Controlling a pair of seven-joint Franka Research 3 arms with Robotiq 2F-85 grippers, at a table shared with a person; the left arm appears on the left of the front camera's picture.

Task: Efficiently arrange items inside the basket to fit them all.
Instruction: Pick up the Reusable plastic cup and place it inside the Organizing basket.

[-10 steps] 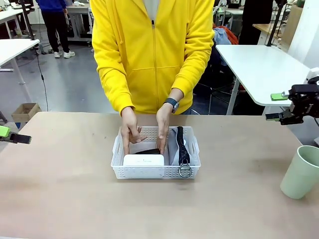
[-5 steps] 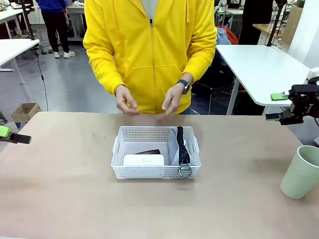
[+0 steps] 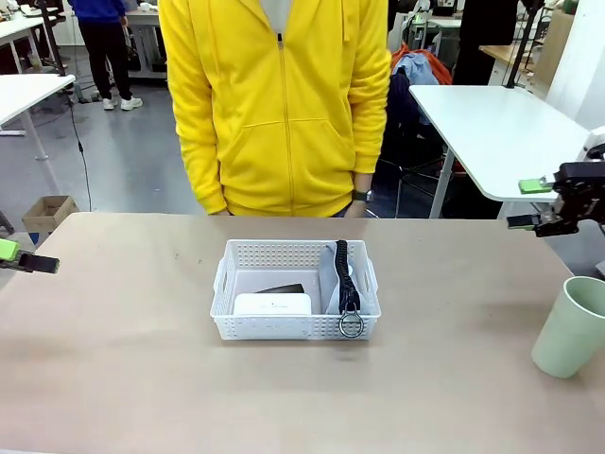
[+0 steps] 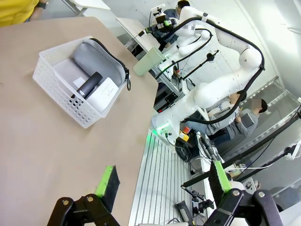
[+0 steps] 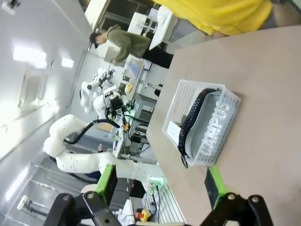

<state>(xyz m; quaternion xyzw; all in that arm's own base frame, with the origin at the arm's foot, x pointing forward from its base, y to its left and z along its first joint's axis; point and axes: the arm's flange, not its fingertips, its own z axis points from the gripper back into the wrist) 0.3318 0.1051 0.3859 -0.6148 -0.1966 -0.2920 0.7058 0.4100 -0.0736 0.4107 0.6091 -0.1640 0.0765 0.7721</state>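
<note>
While the left pincer and right pincer gape empty, the basket holds pouch, box and stapler.

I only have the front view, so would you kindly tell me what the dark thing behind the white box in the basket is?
Observer: The left wrist view shows a small black stapler, lying beside the grey pouch.
Operator: Thank you. Does the pouch carry any print?
Observer: Yes, the right wrist view shows large pale lettering on its side.
Operator: And the jaws on the left?
Observer: In its own wrist view the left gripper has its jaws wide apart, with nothing between them.
</note>
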